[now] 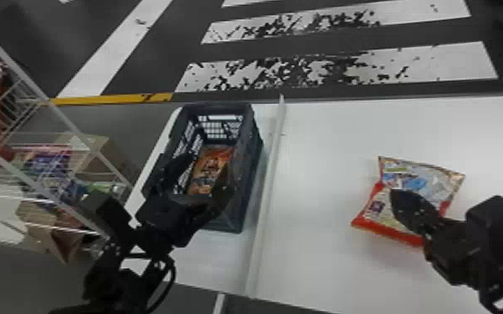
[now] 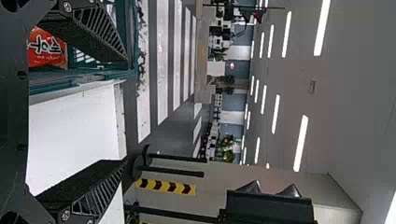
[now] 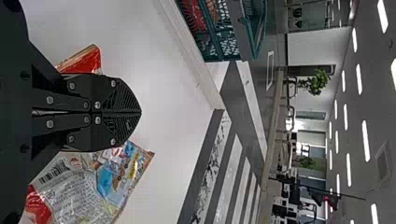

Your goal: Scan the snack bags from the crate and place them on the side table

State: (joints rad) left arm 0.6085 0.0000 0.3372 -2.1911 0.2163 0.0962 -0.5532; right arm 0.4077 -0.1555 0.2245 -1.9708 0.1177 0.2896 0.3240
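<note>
In the head view my left gripper (image 1: 198, 177) stands open above the near part of the dark crate (image 1: 255, 167), with an orange snack bag (image 1: 211, 167) lying inside. The left wrist view has the left gripper (image 2: 126, 112) with its fingers wide apart and part of a red-orange bag (image 2: 46, 48) in the crate. On the white table, a red and clear snack bag (image 1: 426, 179) lies flat. Over it is my right gripper (image 1: 397, 196), partly covering it. The right gripper (image 3: 140, 112) is closed with its fingertips together, above the bag (image 3: 79, 191).
A raised white strip (image 1: 269, 188) runs between the crate and the white table surface (image 1: 326, 259). At the left stands a wire rack (image 1: 50, 104) holding other snack bags, close to the left arm. A striped floor lies beyond the table.
</note>
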